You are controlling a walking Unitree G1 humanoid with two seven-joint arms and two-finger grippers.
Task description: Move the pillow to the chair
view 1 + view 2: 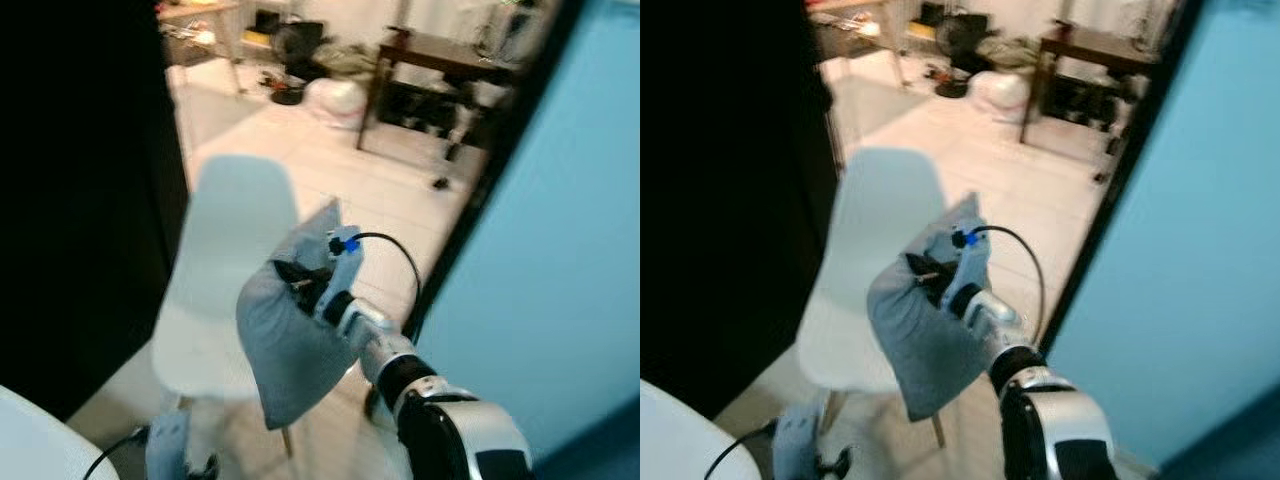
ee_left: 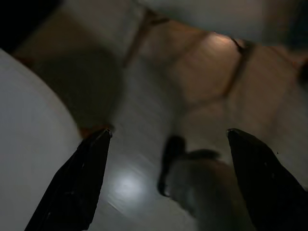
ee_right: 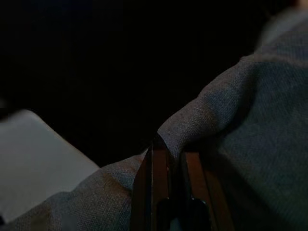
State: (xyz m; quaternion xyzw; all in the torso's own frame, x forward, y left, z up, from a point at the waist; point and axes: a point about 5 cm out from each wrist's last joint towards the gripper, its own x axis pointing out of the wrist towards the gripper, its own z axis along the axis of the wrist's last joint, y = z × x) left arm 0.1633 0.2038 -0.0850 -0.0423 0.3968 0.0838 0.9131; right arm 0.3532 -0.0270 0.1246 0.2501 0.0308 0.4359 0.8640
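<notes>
A grey-blue pillow (image 1: 285, 340) hangs in the air in front of me, pinched at its upper edge by my right gripper (image 1: 296, 284), which is shut on the fabric (image 3: 231, 125). Just behind and below the pillow stands a white chair (image 1: 235, 225) with wooden legs, its seat (image 1: 840, 350) partly hidden by the pillow. My left gripper (image 2: 166, 139) hangs low at my left side, fingers (image 2: 77, 183) spread open over the floor, holding nothing.
A dark wall or door (image 1: 80, 200) stands to the left, a light blue wall (image 1: 560, 250) to the right. Beyond the doorway lie a tiled floor (image 1: 330, 160), a dark wooden table (image 1: 440, 55) and clutter. A white rounded object (image 1: 30, 440) sits at lower left.
</notes>
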